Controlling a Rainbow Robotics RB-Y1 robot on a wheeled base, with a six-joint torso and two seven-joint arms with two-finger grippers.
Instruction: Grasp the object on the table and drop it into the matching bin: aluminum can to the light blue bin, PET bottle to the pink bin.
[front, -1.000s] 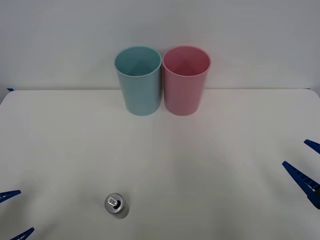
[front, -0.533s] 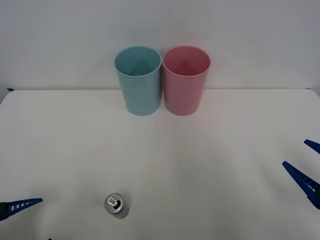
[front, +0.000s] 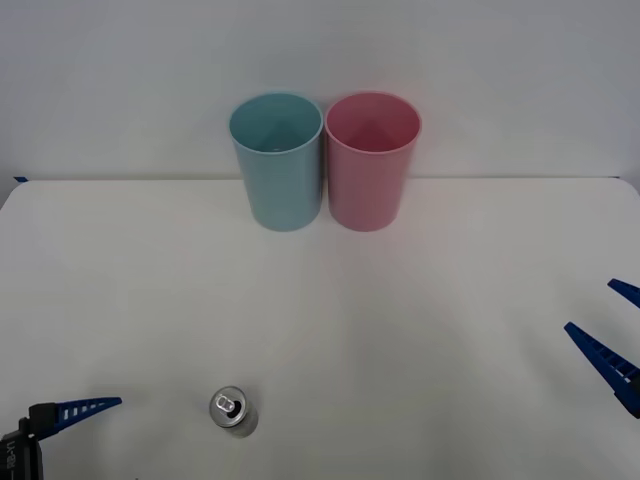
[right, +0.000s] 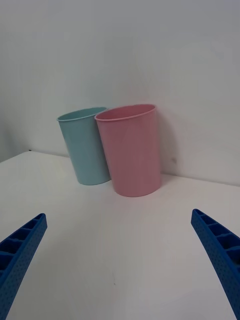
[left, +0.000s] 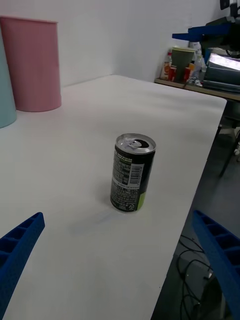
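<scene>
The aluminum can (front: 232, 410) stands upright near the front left of the white table (front: 420, 330), silver top up. In the left wrist view the can (left: 132, 172) has a dark body with white print and a green patch. It stands just ahead of my open left gripper (left: 117, 222), apart from both fingers. From the front, the left gripper (front: 125, 440) sits just left of the can. The light blue bin (front: 277, 160) and pink bin (front: 371, 160) stand side by side at the back. My right gripper (front: 590, 305) waits open at the right edge, facing the bins (right: 131, 150).
The table's front edge drops off just beyond the can (left: 200, 165), with cables on the floor below. A side table with clutter (left: 195, 67) stands past the table's end. A white wall rises behind the bins.
My left gripper has moved right along the table's front toward the can. The can, the bins and the right gripper have stayed put.
</scene>
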